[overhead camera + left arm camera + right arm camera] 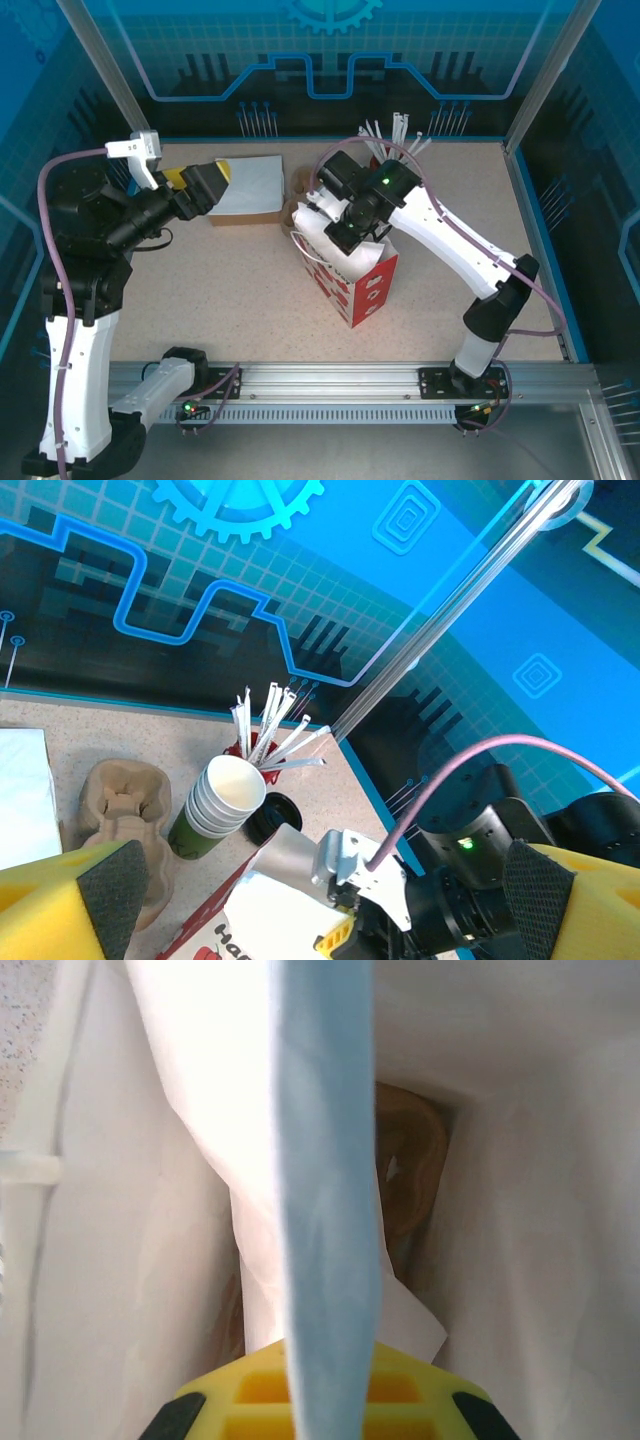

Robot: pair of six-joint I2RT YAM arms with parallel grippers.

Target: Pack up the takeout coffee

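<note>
My left jaws hang released above the tabletop (230, 270), their black pads (100, 900) spread wide. Ahead of them lies a moulded cardboard cup carrier (125, 805), then a stack of white-rimmed cups (215, 805) with a red cup of white straws (265, 730) behind it. A round black lid (272, 815) sits just right of that stack. I cannot tell whether the takeout coffee stands beneath it. Further right, my right jaws reach into the mouth of the red-and-white paper bag (370, 285). A blurred pale-blue strip (325, 1160) rises before them, and something brown (410, 1175) lies deeper in. These jaws are clenched.
</note>
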